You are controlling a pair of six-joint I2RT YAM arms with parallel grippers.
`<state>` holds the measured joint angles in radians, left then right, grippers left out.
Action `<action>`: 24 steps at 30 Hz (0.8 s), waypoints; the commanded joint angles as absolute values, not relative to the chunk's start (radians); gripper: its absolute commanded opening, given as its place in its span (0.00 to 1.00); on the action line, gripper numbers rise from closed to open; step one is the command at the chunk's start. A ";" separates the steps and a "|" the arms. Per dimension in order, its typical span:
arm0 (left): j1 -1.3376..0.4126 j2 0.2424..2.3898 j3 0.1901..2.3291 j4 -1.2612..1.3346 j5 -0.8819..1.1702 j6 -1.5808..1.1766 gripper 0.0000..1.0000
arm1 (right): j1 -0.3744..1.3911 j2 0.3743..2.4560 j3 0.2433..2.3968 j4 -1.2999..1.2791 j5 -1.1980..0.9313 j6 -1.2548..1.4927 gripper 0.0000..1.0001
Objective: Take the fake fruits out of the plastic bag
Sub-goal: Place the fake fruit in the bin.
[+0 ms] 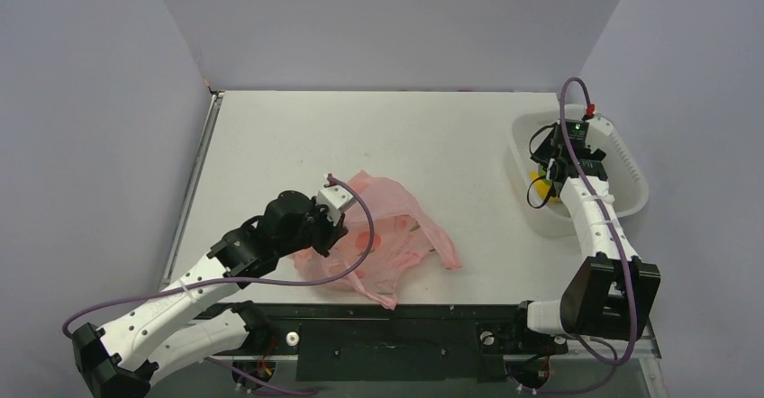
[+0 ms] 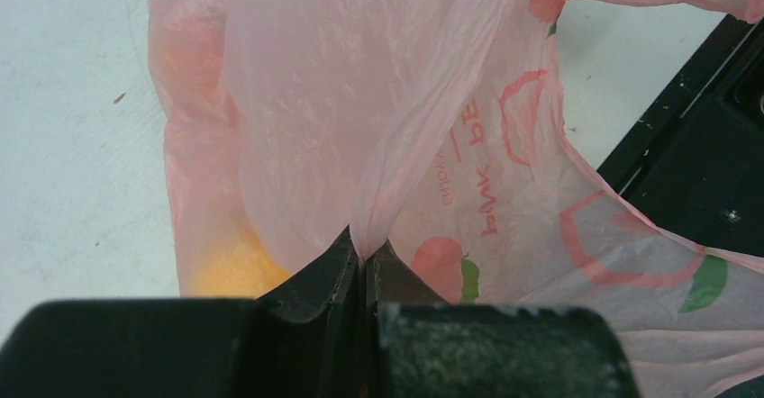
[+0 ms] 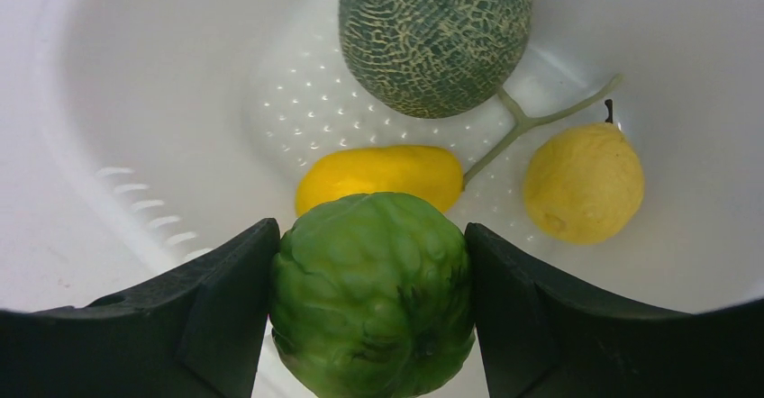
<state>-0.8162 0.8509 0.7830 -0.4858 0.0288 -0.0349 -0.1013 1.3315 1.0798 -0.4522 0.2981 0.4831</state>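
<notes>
The left gripper [image 2: 365,267] is pressed together on a thin ridge of the plastic bag [image 2: 360,101], pulling the film up into a pleat just ahead of its fingertips. The bag is light, limp and crinkly. It probably slides easily over the table [image 1: 297,137] and would collapse rather than stay open, so a bunched fold or a loop handle seems a better place to grip than a flat panel. Below and left of this gripper, a yellow shape [image 2: 225,272] glows through the pink film. It is likely a fruit inside the bag, though its outline is blurred.

The right gripper [image 3: 371,263] is inside the white tub [image 3: 135,101], its fingers closed on either flank of a bumpy green fruit [image 3: 369,312]. The fruit looks rigid, glossy and light. Its round sides could slip, so gripping across the widest part suits it. It is held clear of the tub floor. Beyond the fingertips lie a long yellow fruit [image 3: 378,175] just past the green one, a netted melon [image 3: 435,33] farther ahead, and a lemon-like fruit [image 3: 584,182] ahead and to the right.
</notes>
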 commanded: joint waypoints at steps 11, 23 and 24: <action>-0.813 0.828 0.777 -0.412 0.192 -0.005 0.00 | -0.164 1.380 1.033 -0.371 0.246 0.498 0.75; -0.813 0.846 0.778 -0.415 0.195 -0.005 0.00 | -0.122 1.276 1.022 -0.390 0.264 0.454 0.87; -0.812 0.845 0.778 -0.415 0.193 -0.005 0.00 | -0.090 1.266 1.022 -0.392 0.264 0.440 0.87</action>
